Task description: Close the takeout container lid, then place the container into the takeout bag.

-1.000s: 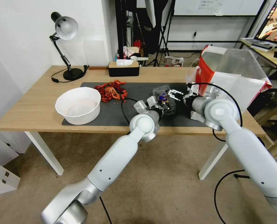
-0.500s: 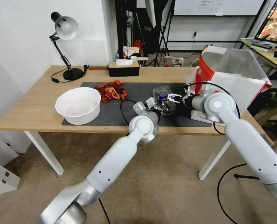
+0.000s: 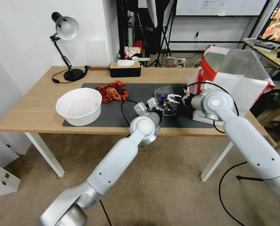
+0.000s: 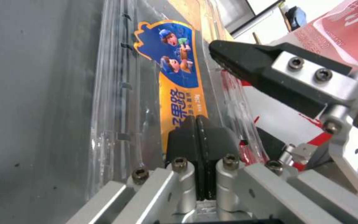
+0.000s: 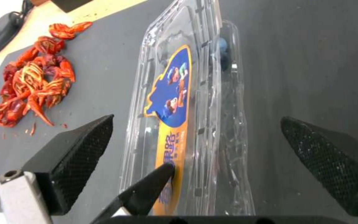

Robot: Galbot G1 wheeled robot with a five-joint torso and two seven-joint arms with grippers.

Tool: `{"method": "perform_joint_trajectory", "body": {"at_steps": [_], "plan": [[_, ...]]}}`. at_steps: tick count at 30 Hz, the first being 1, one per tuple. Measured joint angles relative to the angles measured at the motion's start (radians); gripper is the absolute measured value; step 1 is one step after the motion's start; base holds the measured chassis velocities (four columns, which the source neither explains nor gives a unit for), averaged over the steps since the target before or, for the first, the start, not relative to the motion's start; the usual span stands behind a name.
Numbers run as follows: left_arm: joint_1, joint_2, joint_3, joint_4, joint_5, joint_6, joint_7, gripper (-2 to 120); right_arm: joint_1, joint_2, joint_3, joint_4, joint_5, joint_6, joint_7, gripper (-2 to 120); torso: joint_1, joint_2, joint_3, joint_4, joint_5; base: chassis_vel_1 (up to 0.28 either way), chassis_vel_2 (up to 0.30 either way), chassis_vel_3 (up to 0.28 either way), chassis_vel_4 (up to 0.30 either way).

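Left tool (image 4: 197, 137), pressed together, is laid against the lid (image 4: 179, 90); right tool (image 5: 195, 137) is spread around the container (image 3: 165, 99) on the mat (image 3: 136, 91) beside the bag (image 3: 237, 75). Thin plastic could buckle or slide if squeezed unevenly.

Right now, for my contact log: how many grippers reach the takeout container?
2. The left gripper, jaws shut, touches the takeout container on its label; the right gripper, jaws open, straddles it.

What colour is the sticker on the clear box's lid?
The sticker is blue with cartoon figures above an orange strip; the left wrist view shows it best.
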Motion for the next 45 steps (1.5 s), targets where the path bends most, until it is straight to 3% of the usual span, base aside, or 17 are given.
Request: {"method": "perform_joint_trajectory", "body": {"at_steps": [11,45], "plan": [[0.000,0.003,0.000,-0.005,0.000,-0.001,0.001,0,0.029,0.009,-0.023,-0.061,0.012,0.000,-0.045,100,0.000,0.000,0.000,0.0001,0.0001,0.000,0.000,0.000,0.000],[0.005,0.020,0.001,-0.017,-0.005,-0.003,0.003,0,0.068,0.027,-0.077,-0.105,0.022,0.001,-0.035,100,0.000,0.000,0.000,0.0001,0.0000,0.000,0.000,0.000,0.000]]}}
